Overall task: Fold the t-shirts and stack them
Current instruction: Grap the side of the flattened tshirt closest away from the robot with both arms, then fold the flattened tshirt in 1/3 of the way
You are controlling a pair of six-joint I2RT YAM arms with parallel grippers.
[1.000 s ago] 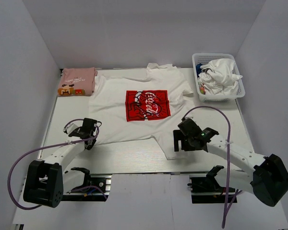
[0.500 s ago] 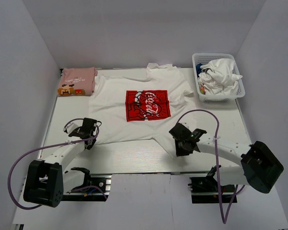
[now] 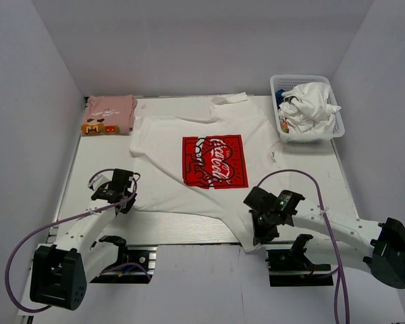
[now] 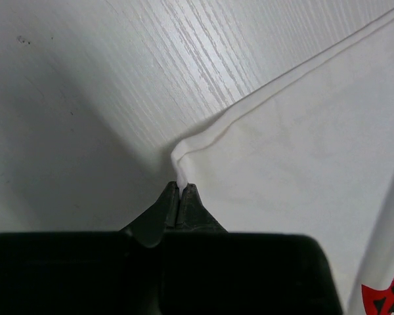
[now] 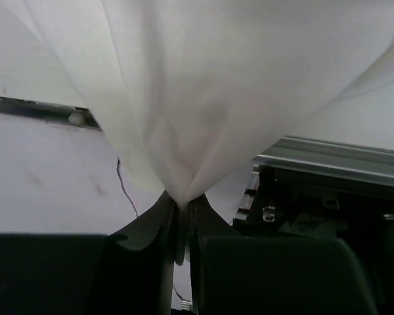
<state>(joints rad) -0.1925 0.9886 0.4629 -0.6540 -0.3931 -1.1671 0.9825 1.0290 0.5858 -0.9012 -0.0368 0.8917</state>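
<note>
A folded pink cotton t-shirt with a small orange-brown print (image 3: pixel 110 113) lies at the far left corner of the pale wood-grain bench (image 3: pixel 182 226), well apart from the work.

The left gripper (image 4: pixel 180 195) has its jaws pinched tight on the left hem corner of the white cotton t-shirt with the red square print (image 3: pixel 212 158). That shirt lies spread print-up across the middle of the bench, its collar toward the right.

The right gripper (image 5: pixel 180 209) is clamped on the end of the near sleeve. It hangs nearer the near edge than the left one, so the shirt's near side runs askew and the cloth bunches into a fan above the jaws.

The step looks like spreading the shirt flat before folding. To do it well:
- bring the hem corner and sleeve end level;
- pull gently apart until the near side lies straight;
- lay it down without slack.

The sleeve end hangs close to the aluminium rail (image 5: pixel 335 161) along the near edge, where cloth could snag or drop over.

Open bench lies toward the left edge. The white plastic mesh basket (image 3: pixel 309 138) of crumpled clothes in the far right corner limits room there.
</note>
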